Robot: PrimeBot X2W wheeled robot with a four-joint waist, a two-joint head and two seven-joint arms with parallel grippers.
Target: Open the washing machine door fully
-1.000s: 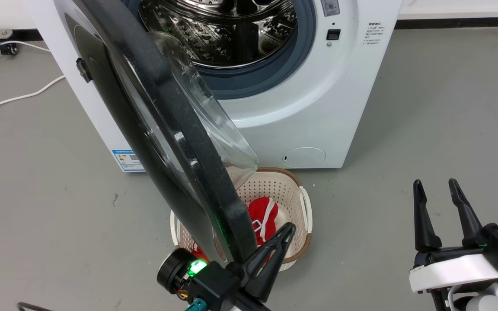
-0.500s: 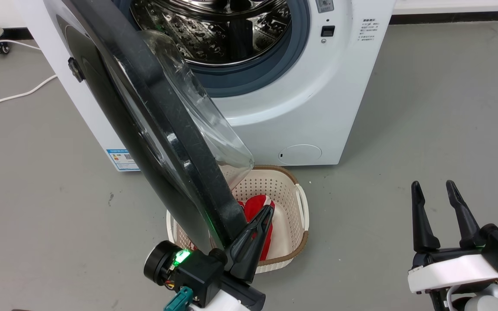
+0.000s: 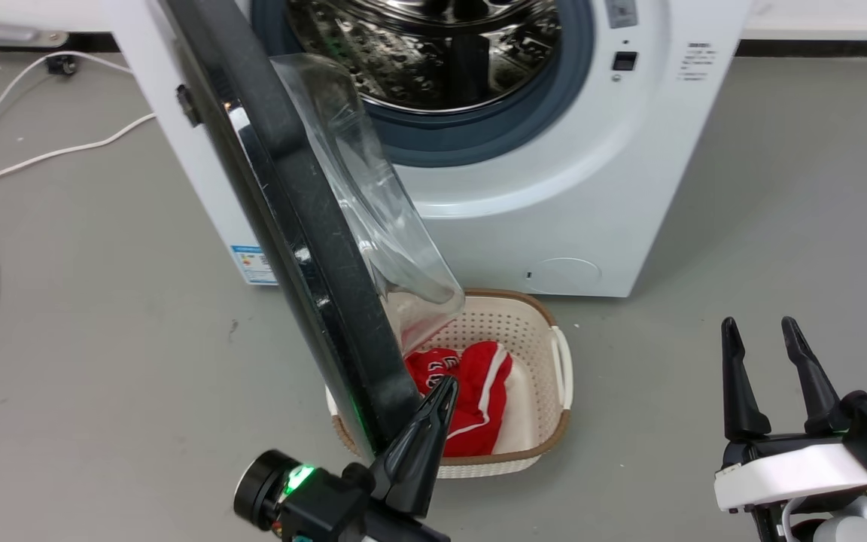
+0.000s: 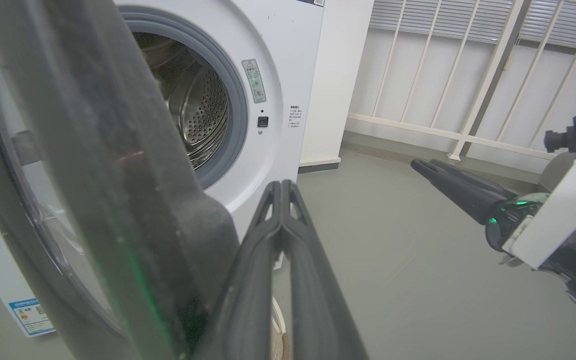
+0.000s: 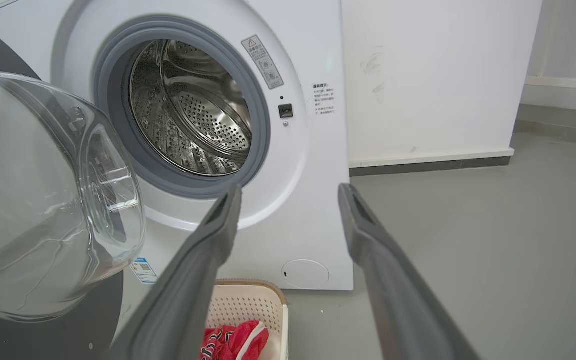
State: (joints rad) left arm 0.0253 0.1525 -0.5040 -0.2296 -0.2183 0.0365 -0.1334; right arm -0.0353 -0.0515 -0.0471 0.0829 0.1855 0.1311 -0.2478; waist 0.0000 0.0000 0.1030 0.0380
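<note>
The left fingers (image 3: 422, 440) are shut tight with nothing between them, and they lean on the thick black rim at the free edge of the door (image 3: 305, 226). The right fingers (image 3: 738, 391) are spread wide, hold nothing and are well apart from it. The door stands about half open from the left side of the washing machine (image 3: 554, 211), above the basket (image 3: 563, 361). I think it is heavy, stiff and slippy, and its glass bowl could break, so push on the black rim far from the hinge.
</note>
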